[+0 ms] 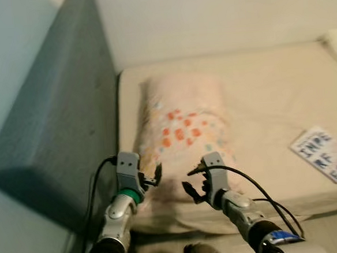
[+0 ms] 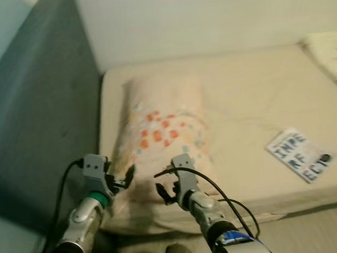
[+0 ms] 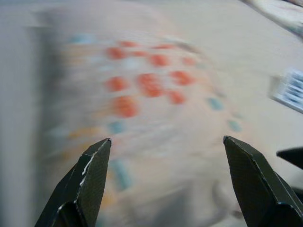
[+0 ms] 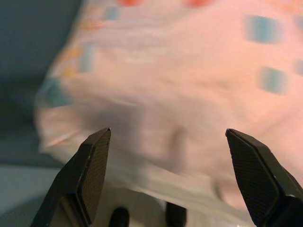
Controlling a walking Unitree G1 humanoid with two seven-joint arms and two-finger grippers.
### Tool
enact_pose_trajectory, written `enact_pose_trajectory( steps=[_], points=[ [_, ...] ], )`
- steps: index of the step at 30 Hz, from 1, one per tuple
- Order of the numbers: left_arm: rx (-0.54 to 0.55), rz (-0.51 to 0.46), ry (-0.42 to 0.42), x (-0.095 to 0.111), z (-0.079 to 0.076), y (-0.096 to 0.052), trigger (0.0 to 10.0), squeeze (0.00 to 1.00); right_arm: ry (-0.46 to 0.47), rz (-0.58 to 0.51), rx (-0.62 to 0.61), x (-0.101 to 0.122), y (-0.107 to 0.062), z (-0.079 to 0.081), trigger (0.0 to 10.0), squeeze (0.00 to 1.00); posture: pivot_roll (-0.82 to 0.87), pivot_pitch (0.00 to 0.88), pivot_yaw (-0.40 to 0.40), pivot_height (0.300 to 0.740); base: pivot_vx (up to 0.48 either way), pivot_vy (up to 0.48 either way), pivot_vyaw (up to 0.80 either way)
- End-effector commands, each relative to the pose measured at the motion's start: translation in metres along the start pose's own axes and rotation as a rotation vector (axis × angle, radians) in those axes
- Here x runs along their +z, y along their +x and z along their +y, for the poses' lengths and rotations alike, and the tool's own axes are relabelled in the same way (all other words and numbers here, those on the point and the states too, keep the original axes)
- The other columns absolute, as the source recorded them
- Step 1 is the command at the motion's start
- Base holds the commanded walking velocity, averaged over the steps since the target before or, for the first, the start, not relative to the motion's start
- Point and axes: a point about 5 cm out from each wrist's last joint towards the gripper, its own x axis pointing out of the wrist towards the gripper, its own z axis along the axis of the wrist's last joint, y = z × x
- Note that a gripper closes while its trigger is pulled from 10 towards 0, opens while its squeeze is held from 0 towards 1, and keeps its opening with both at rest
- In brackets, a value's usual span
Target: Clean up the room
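Cream mattress [image 1: 259, 97] abuts a grey-blue headboard [image 1: 58, 122]. Left gripper [image 1: 152, 178] and right gripper [image 1: 191, 183] hover over the near end of the spotted pillow [image 1: 183, 134], both spread wide, holding nothing. Lettered card [image 1: 325, 153] lies well right of the right gripper.

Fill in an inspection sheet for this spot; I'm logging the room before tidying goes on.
Surface: bed, cream sheet.
Job's things: pillow with orange and blue spots, lying by the headboard.
Clutter: printed card on the bed.
Grippers: left gripper and right gripper open, held at the pillow's near end, holding nothing.
Cables: black cables on both arms.
Surroundings: pale wall.
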Motion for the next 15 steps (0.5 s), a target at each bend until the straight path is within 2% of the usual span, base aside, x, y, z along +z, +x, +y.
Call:
enact_pose_trajectory(
  steps=[1,10,13,15],
  points=[
    [-0.003,0.021,-0.001,-0.0045,0.0003,-0.0025,10.0,0.0,0.009,0.029,0.001,-0.0073,-0.0007,0.0031,10.0,0.0,-0.14,0.026,0.071,0.695,0.0,0.0,-0.78],
    [-0.002,0.023,0.008,-0.0038,-0.0002,-0.0018,10.0,0.0,-0.004,0.021,-0.017,-0.0052,-0.0009,0.0002,10.0,0.0,-0.14,0.019,0.073,0.695,0.0,0.0,-0.78],
    [0.0,0.025,0.013,-0.0034,0.0002,-0.0013,10.0,0.0,-0.003,0.016,-0.025,-0.0037,-0.0007,-0.0008,10.0,0.0,-0.14,0.016,0.069,0.695,0.0,0.0,0.0],
    [-0.002,0.028,0.03,-0.0032,0.0004,-0.0012,10.0,0.0,-0.002,0.017,-0.027,-0.0033,-0.0006,-0.0012,10.0,0.0,-0.14,0.016,0.068,0.695,0.0,-0.48,0.0]
  ],
)
